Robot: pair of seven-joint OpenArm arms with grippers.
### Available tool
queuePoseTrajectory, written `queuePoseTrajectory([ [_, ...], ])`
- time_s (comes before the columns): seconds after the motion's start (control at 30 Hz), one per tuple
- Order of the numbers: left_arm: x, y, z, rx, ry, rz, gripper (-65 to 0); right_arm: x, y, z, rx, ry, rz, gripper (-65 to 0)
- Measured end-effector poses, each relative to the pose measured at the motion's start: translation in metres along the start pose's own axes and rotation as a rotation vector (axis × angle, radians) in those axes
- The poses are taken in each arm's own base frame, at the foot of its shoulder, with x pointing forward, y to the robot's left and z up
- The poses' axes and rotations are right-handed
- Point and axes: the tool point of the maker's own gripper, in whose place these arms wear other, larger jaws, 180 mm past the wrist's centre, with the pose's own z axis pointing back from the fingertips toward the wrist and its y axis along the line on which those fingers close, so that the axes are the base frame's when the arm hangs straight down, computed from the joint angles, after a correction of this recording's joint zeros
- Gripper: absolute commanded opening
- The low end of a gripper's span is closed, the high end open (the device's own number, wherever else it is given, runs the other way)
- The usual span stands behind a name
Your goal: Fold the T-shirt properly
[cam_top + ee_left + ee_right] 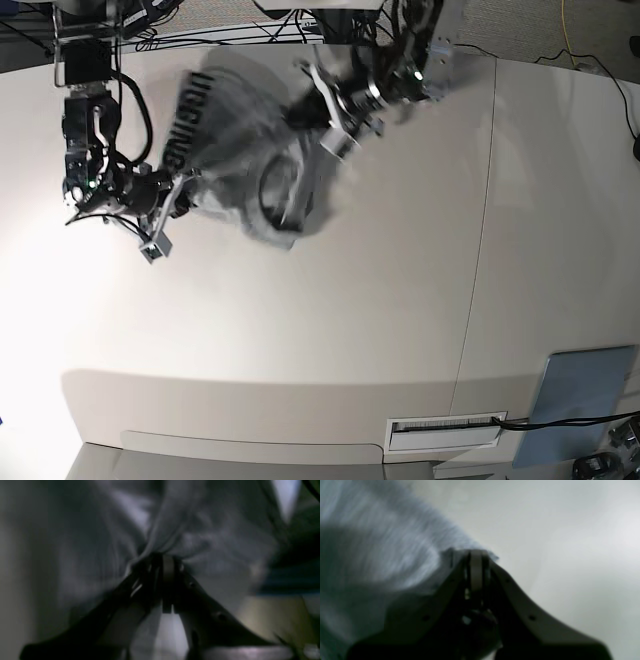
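The grey T-shirt hangs bunched and blurred between my two arms at the back left of the table, black lettering showing on its left part. My left gripper is shut on a gathered fold of the T-shirt; in the base view it is at the shirt's upper right. My right gripper is shut on an edge of the T-shirt; in the base view it is at the shirt's lower left. The ribbed neck loop droops in the middle.
The white table has a seam running down its right side. A blue-grey rectangular panel lies at the front right corner. Cables run along the far edge behind the arms.
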Motion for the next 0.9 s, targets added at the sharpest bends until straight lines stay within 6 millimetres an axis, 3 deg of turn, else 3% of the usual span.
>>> queuePoseTrajectory([
  [0.1,0.022,0.048,0.012,0.115,-0.030,-0.025,-58.8,-0.017,0.021,0.005,0.044,0.006,0.014,-65.0],
  [0.2,0.037,0.076,0.020,0.191,-0.058,-0.026,-58.8,-0.031,0.053,0.013,0.102,-0.003,0.050,-65.0],
  [0.33,0.054,0.094,0.022,0.245,-0.057,-0.053,-58.8,-0.045,0.095,0.029,0.182,-0.027,0.069,-65.0],
  [0.57,0.074,0.103,0.023,0.270,-0.075,-0.083,-58.8,-0.062,0.165,0.042,0.332,-0.036,0.105,-65.0],
  [0.77,0.081,0.103,0.024,0.271,-0.086,-0.089,-58.8,-0.060,0.171,0.044,0.351,-0.052,0.096,-65.0],
  [0.9,0.094,0.090,0.036,0.262,-0.138,-0.109,-58.8,-0.050,0.139,0.050,0.273,-0.095,0.032,-65.0],
])
